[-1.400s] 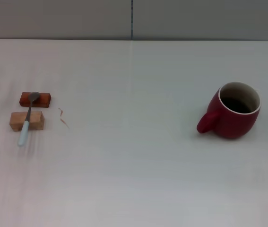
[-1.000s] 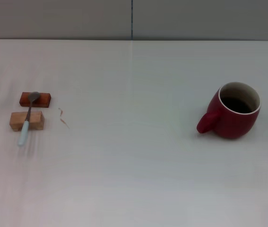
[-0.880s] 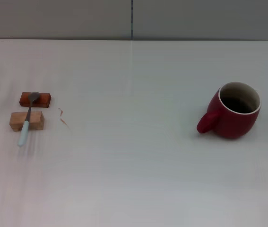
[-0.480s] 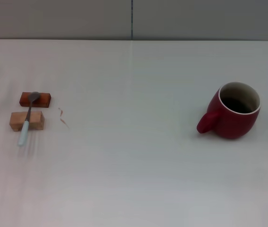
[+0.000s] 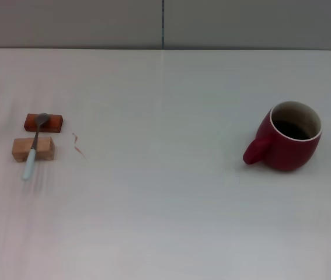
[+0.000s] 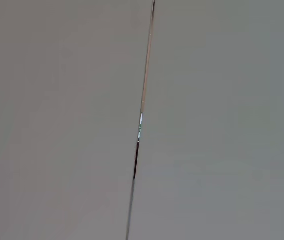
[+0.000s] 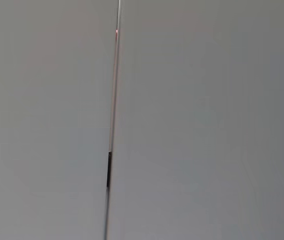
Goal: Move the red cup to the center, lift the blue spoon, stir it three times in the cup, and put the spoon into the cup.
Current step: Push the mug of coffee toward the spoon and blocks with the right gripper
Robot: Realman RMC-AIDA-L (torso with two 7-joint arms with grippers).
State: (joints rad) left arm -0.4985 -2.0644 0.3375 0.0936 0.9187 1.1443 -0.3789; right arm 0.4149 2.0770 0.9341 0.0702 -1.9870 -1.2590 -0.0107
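The red cup point(image 5: 288, 143) stands upright on the white table at the right in the head view, its cream inside open upward and its loop handle pointing toward the left front. The blue spoon point(image 5: 32, 151) lies at the far left, its grey bowl on a reddish wooden block point(image 5: 43, 122) and its pale handle across a tan wooden block point(image 5: 33, 149). Neither gripper shows in the head view. Both wrist views show only a plain grey wall panel with a thin seam.
A small reddish scrap point(image 5: 78, 144) lies on the white table point(image 5: 165, 192) just right of the blocks. A grey wall point(image 5: 165, 23) runs along the table's far edge.
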